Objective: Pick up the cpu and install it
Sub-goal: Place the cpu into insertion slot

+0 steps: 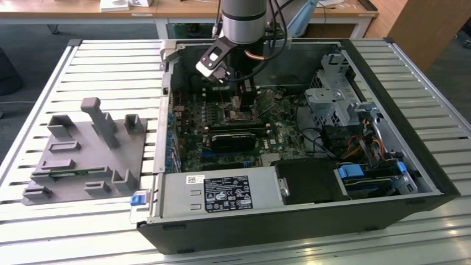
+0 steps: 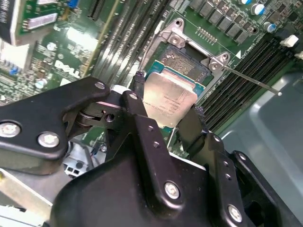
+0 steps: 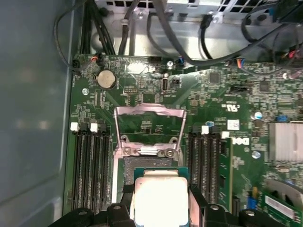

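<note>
Cpu (image 2: 168, 101) btw jaws, nr socket (image 2: 182, 60)

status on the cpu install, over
gripper shut on the cpu. cpu held over the open socket, not seated. retention frame flipped back, nothing between chip and socket.

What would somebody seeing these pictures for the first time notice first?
In the second wrist view, the silver cpu sits pinched in the black tool, tilted just over the open motherboard socket. In the exterior view, the arm reaches down into an open computer case lying on a slatted table, with a grey tray at the exterior view's left.
</note>
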`<action>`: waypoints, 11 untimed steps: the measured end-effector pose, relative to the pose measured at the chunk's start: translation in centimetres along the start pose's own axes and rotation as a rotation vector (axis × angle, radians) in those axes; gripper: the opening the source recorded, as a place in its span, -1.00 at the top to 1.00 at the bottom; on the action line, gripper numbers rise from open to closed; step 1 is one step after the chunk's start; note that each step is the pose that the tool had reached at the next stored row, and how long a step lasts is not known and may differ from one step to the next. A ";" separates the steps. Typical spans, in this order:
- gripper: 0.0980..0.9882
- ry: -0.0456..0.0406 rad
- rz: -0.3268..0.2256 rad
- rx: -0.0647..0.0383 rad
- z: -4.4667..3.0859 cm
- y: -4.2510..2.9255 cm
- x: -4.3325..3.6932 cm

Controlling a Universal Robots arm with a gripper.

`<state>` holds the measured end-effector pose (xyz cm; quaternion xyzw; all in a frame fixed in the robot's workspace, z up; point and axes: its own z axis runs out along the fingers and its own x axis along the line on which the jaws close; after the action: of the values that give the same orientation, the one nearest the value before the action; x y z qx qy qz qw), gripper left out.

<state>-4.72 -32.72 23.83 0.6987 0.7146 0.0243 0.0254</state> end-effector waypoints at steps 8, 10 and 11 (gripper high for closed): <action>0.01 -0.0002 0.001 0.000 1.45 -0.09 0.36; 0.01 -0.0003 0.003 0.000 1.82 -0.12 0.50; 0.01 -0.0004 0.004 0.000 1.99 -0.13 0.54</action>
<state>-4.72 -32.18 21.83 0.7001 0.7132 0.0242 0.0255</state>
